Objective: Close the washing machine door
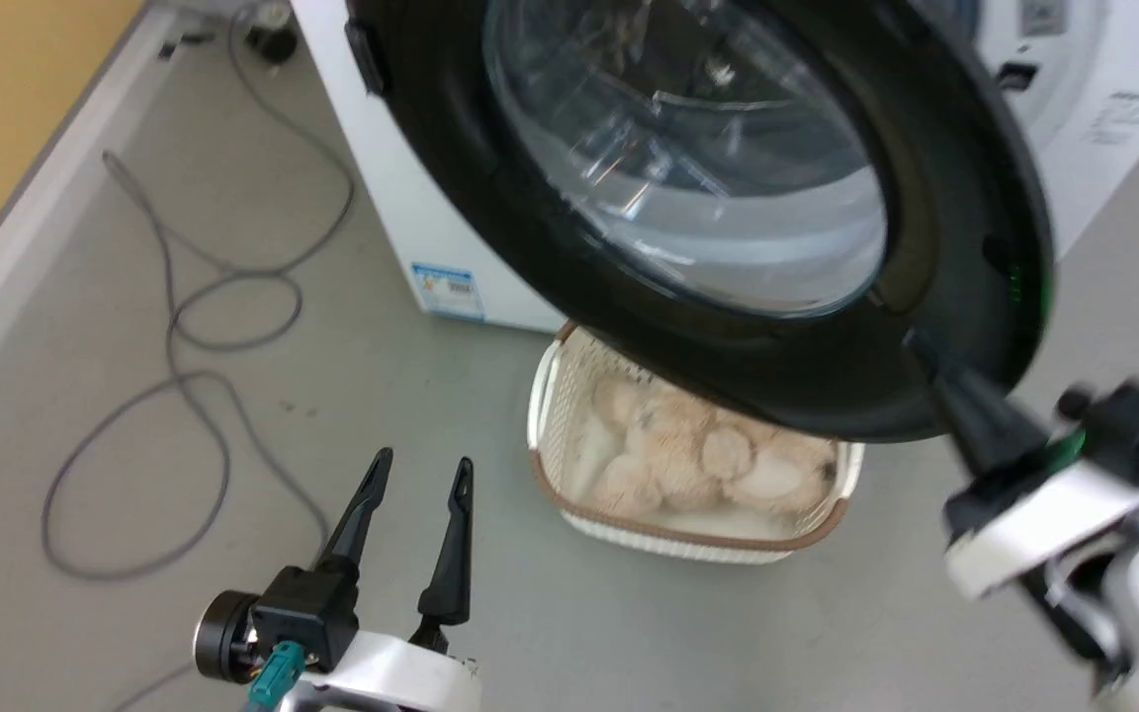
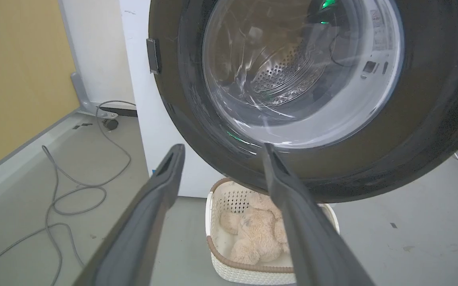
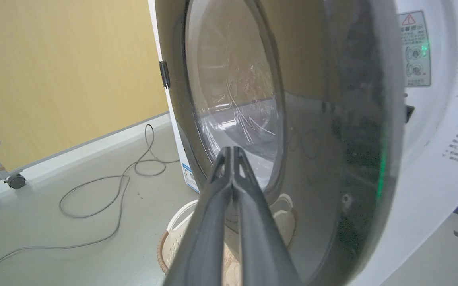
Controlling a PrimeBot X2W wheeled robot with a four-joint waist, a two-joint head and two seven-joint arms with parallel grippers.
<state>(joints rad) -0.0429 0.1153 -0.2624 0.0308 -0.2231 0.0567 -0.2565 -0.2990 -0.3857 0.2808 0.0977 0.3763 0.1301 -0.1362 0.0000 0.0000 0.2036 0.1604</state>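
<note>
The washing machine door (image 1: pixel 688 158) stands part open, its round black rim and bulging clear window facing me. The left wrist view looks through the door (image 2: pixel 292 79) to the steel drum behind the glass. My right gripper (image 1: pixel 920 346) is shut with nothing between its fingers, and its tips are moving in front of the door's lower right rim. In the right wrist view the closed tips of the right gripper (image 3: pixel 233 150) point at the glossy outer face of the door (image 3: pixel 312 139). My left gripper (image 1: pixel 425 460) hangs open and empty at the lower left, apart from the door, its spread fingers (image 2: pixel 223 147) aimed below the rim.
A white laundry basket (image 1: pixel 629 529) holding a beige plush toy (image 1: pixel 698 455) sits on the floor under the door. The white washer body (image 1: pixel 411 198) is behind. A grey cable (image 1: pixel 194 326) loops over the floor to the left, by the yellow wall. A wheeled frame (image 3: pixel 14 180) stands far left.
</note>
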